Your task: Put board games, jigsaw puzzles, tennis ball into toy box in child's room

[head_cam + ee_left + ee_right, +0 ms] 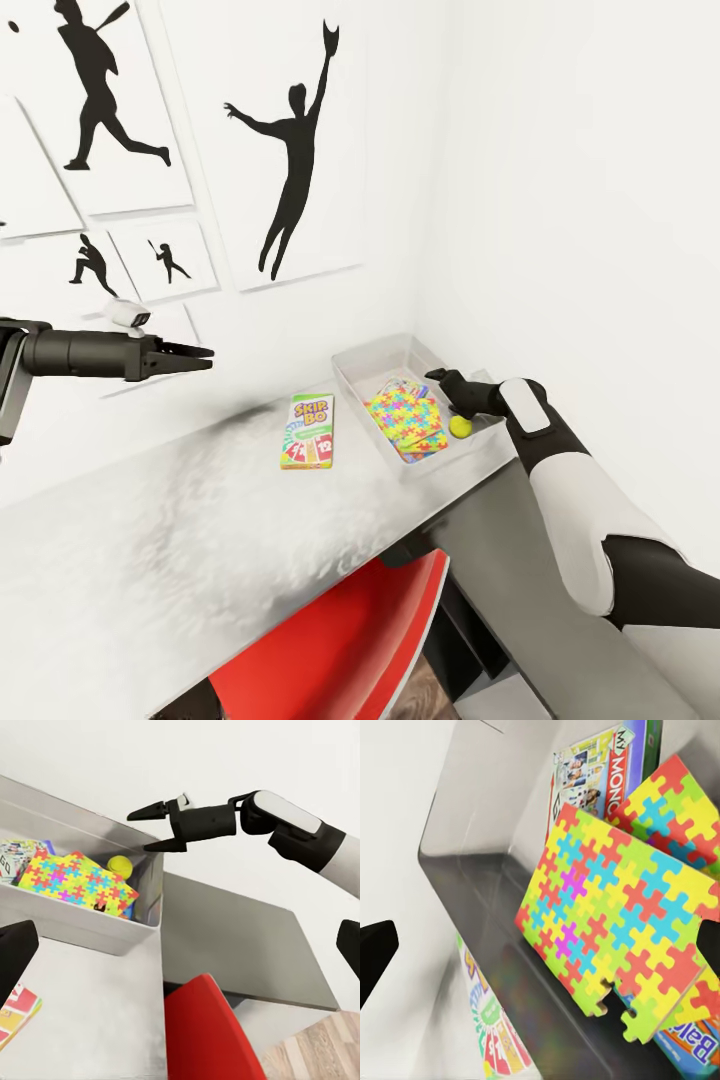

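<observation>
Toy box (352,372), a shallow pale grey tray with flared sides, sits at the far end of the pale grey bench (150,560) against the white wall. Inside it lie multicoloured jigsaw puzzle sheets (403,413), which hide most of the printed board game boxes (592,772) beneath, and a yellow-green tennis ball (460,426) beside them. A green Skip-Bo card box (309,430) rests on the bench just beside the tray. The right claw (151,829) hovers over the tray's right-hand side, fingers spread, gripping nothing. The left claw (196,357) hangs well apart, near the wall; its fingers are spread wide open, with nothing between them. A red chair (340,640) is partly cut off below.
</observation>
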